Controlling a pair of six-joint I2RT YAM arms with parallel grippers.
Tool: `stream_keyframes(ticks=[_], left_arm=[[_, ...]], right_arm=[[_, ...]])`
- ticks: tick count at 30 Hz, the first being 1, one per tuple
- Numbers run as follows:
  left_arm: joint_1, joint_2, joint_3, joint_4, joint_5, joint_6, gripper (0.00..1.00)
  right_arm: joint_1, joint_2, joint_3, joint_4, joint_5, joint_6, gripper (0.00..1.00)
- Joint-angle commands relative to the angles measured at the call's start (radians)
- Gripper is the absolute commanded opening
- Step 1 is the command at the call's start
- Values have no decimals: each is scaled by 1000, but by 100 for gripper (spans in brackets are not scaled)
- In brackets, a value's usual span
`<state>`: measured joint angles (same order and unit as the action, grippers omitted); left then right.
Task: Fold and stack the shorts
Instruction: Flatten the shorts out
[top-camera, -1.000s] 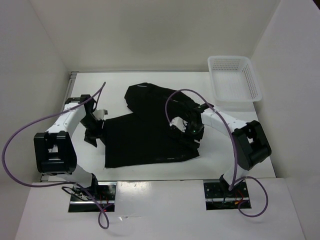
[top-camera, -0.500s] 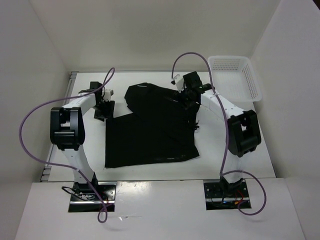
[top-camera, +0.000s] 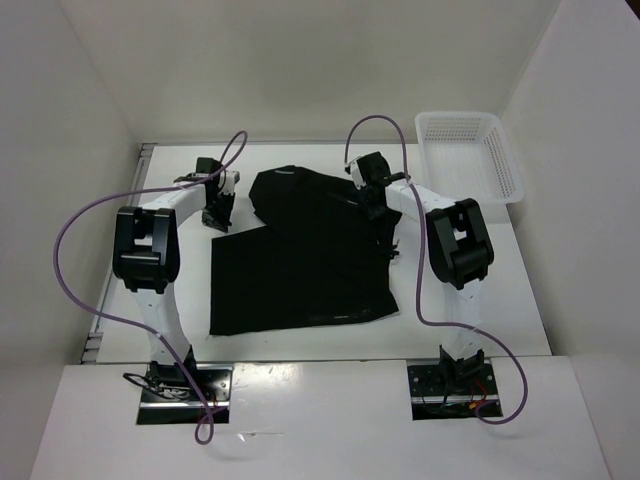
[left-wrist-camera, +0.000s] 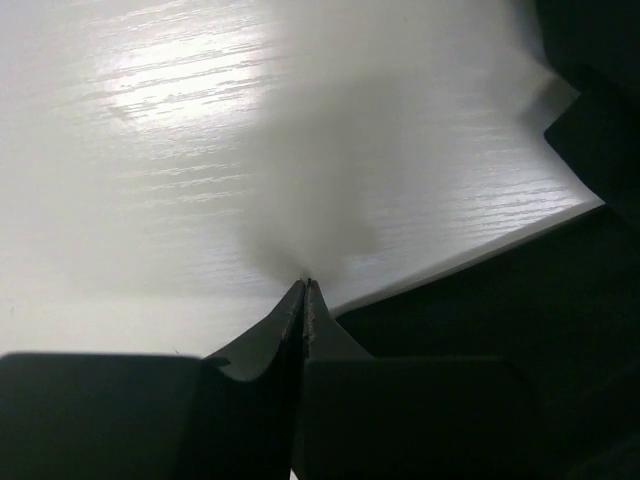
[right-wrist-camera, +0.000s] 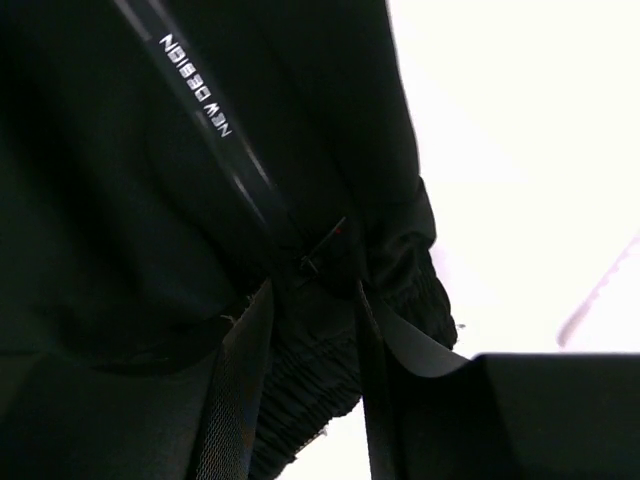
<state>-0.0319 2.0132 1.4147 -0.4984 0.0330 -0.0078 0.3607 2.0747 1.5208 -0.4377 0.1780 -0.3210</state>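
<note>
Shorts: black cloth (top-camera: 300, 275) in the middle of the white surface (top-camera: 480, 290). The near part is spread flat and the far part is bunched up and laps over it. I can't make out whether that is one pair or two.
Feel: I'd judge them light and limp, with no stiffness at all. They should sag and crease wherever they are lifted. The fabric looks thin and smooth, so a weak pinch may let it slide out. Nothing about them is fragile.
Where to hold: the gathered waistband (right-wrist-camera: 400, 270) looks the thickest part and should give the best bite. For the flat part, I'd take two corners well apart so the edge stays straight.
Left tool (left-wrist-camera: 305, 285): the jaws are pressed tight together. The tip is low over bare surface, just beside the cloth's left edge. No cloth shows between the jaws.
Right tool (right-wrist-camera: 313, 290): the jaws are roughly half apart, one on each side of the waistband at the far right of the bunched part. A printed strip (right-wrist-camera: 200, 80) runs close by. The jaws are not pinching the cloth yet.
Basket (top-camera: 512, 165): white mesh, in the far right corner, a small gap from the shorts. I can see nothing in it.
Risk: as I see it, a grab at one thin layer could drag the whole heap askew.
</note>
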Motion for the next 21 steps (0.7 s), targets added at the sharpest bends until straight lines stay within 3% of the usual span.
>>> stream_keyframes(ticks=[1,3,8,12,16,21], left_arm=[[-6,50,-9,-9,-76,8,2],[-6,50,9,-9,-88,8,4],[-6,61,274,-61,97,8,41],[-16,206,513,-100,237,8,58],[-55,321,628,-120,278,8,71],[-94,430,697,-120,278,8,75]], right_arm=[[-19,1,44,108,101,51,43],[-29,1,53,108,112,51,47],[-29,-19,87,99,80,25,49],[-29,-50,87,99,80,1,49],[-29,-61,78,99,80,-39,50],[-29,-61,68,108,107,-59,52]])
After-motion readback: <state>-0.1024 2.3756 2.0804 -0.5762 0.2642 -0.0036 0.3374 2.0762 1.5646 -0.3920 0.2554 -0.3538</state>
